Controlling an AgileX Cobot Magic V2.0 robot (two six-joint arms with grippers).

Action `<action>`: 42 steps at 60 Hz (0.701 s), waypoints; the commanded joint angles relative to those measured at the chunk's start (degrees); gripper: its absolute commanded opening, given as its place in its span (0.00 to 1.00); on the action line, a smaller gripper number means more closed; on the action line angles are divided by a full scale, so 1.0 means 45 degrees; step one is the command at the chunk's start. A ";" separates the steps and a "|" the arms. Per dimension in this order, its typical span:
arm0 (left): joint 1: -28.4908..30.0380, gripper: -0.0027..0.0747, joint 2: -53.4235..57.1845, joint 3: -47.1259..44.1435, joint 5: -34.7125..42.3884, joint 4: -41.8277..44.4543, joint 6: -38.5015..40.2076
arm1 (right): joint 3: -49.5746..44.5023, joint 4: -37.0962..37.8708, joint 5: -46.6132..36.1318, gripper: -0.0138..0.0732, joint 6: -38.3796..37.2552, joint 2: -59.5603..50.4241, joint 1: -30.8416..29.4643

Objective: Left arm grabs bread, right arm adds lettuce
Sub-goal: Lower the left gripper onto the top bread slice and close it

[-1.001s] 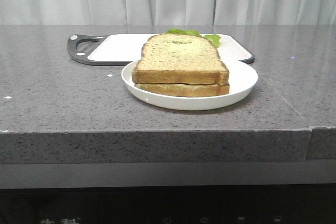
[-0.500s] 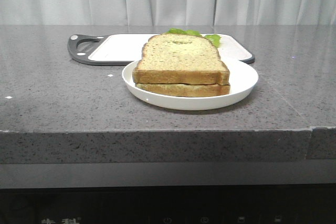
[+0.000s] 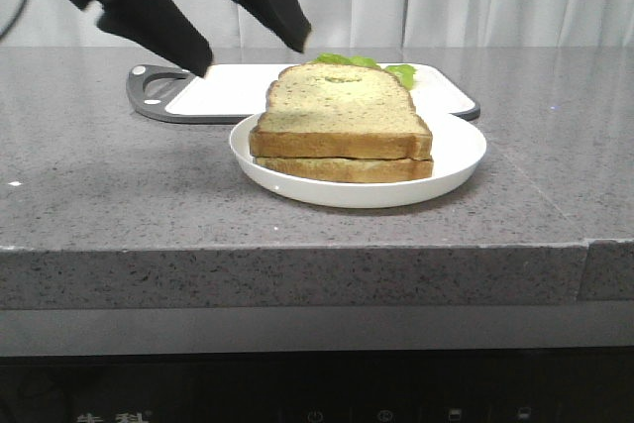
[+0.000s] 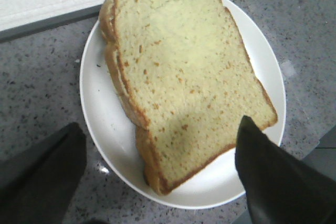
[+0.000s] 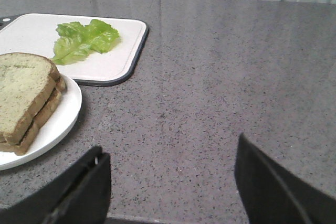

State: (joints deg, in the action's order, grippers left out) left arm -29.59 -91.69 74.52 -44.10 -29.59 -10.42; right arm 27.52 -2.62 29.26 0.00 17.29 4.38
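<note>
Two tan bread slices lie stacked on a white plate (image 3: 456, 151). The top bread slice (image 3: 342, 106) has a shallow dent near its domed far edge. My left gripper (image 3: 253, 57) hangs open and empty above the counter, up and to the left of the bread. In the left wrist view the bread (image 4: 178, 72) lies below the left gripper (image 4: 160, 123), apart from both fingers. The lettuce (image 3: 362, 64) lies on the cutting board behind the plate. My right gripper (image 5: 170, 171) is open and empty over bare counter, to the right of the lettuce (image 5: 84, 40) and the bread (image 5: 23, 93); it is out of the front view.
A white cutting board with a dark rim (image 3: 228, 91) lies behind the plate and also shows in the right wrist view (image 5: 31, 30). The grey speckled counter (image 3: 119, 205) ends at a front edge. A pale curtain hangs behind.
My left gripper has come into the front view from the upper left, open. The bread, plate and lettuce have not moved.
</note>
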 commanded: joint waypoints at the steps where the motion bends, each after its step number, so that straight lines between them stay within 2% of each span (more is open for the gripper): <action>1: -0.0119 0.76 -0.0150 0.0935 0.0177 -0.0392 0.0008 | 0.0410 0.0167 -0.0863 0.75 0.0075 0.0193 0.0007; 18: -0.0119 0.68 -0.1250 0.1441 0.0100 -0.0357 0.0008 | 0.0410 0.0167 -0.0863 0.75 0.0075 0.0193 0.0007; 32: -0.0119 0.67 -0.1436 0.1441 0.0100 -0.0239 0.0008 | 0.0410 0.0167 -0.0863 0.75 0.0075 0.0193 0.0007; 42: -0.0119 0.48 -0.1436 0.1441 0.0078 -0.0176 0.0008 | 0.0410 0.0167 -0.0863 0.75 0.0075 0.0193 0.0007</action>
State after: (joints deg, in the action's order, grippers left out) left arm -29.69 -100.58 79.18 -45.05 -29.50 -10.46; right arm 27.52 -2.62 29.26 0.00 17.29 4.38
